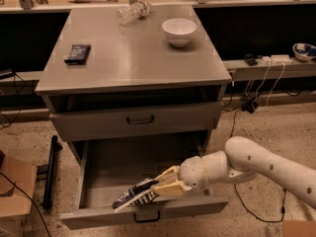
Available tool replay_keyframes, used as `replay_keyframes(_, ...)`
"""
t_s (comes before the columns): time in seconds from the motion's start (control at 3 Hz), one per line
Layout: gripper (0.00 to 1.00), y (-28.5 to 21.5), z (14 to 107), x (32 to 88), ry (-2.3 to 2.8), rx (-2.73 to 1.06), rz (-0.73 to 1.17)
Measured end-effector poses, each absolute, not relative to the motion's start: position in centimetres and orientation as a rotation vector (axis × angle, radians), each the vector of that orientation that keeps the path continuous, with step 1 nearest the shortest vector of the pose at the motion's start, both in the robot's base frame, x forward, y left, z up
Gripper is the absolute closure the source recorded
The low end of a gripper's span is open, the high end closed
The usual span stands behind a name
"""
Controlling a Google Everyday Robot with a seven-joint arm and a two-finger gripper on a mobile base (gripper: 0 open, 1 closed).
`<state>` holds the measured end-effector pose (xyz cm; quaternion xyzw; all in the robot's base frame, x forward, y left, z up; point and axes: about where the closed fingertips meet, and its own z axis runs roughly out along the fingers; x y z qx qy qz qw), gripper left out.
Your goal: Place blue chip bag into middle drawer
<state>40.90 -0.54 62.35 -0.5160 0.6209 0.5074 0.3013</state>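
The middle drawer is pulled open below the cabinet, its grey inside showing and its dark bow handle at the front. My gripper reaches in from the right over the drawer's front part and is shut on the blue chip bag. The bag is dark with white lettering and hangs tilted, its left end low near the drawer's front wall. I cannot tell whether the bag touches the drawer floor.
The upper drawer is closed. On the cabinet top lie a small black packet, a white bowl and a clear plastic bottle on its side. A black bar and a cardboard box stand at left.
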Motion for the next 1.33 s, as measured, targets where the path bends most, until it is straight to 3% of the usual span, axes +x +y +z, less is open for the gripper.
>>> replay_keyframes(0.33,0.86,-1.1,58.7,40.8,1.709,-1.320,1.334)
replay_keyframes(1.33,0.16,-3.4,53.2,46.2,1.738,-1.237,1.198)
